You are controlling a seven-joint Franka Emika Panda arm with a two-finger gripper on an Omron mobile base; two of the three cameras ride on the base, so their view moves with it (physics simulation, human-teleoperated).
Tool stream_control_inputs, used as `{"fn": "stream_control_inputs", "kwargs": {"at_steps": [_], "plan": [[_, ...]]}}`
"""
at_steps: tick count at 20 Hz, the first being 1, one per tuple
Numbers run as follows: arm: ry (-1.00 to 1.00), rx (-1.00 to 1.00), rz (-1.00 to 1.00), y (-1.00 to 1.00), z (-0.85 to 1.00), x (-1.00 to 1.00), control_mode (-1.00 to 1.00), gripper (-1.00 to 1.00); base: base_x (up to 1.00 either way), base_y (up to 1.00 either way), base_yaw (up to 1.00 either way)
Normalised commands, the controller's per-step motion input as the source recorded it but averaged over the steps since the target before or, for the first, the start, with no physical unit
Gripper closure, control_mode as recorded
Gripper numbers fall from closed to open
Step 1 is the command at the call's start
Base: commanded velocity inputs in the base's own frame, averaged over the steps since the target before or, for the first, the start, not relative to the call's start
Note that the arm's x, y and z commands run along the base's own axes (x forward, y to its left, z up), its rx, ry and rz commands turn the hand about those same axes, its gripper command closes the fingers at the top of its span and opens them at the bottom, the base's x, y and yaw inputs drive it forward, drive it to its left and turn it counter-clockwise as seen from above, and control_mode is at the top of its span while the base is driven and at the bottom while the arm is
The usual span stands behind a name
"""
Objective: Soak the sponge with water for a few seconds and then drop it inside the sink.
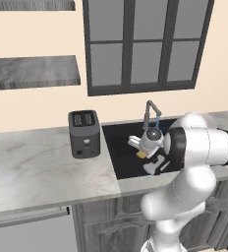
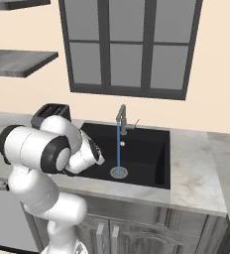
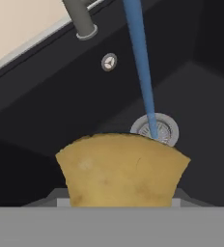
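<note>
sponge clamped tight in the jaws, held over the sink, water seen running into the drain just past it

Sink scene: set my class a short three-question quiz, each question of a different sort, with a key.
1. True or false: water is running from the faucet.
2. What does the end effector hold? A) toaster B) sponge C) cup
3. In the right base view, where does the stream land in the sink?

Key: 1 true. 2 B. 3 on the round silver drain.
</note>
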Motion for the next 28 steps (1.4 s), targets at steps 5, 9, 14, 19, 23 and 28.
{"fn": "stream_control_inputs", "kwargs": {"at_steps": [5, 9, 14, 19, 23, 28], "plan": [[0.19, 0.00, 0.23, 0.00, 0.83, 0.06, -1.00, 1.00, 0.00, 0.00, 0.00], [0.14, -0.01, 0.15, 0.00, 0.81, 0.30, -1.00, 1.00, 0.00, 0.00, 0.00], [0.23, -0.05, 0.11, 0.00, 0.69, 0.36, -1.00, 1.00, 0.00, 0.00, 0.00], [0.22, -0.08, 0.01, 0.00, 0.24, 0.15, -1.00, 1.00, 0.00, 0.00, 0.00], [0.23, -0.07, 0.00, 0.05, 0.00, 0.00, -1.00, 1.00, 0.00, 0.00, 0.00], [0.11, -0.03, 0.03, 0.07, 0.00, 0.00, -1.00, 1.00, 0.00, 0.00, 0.00]]}}
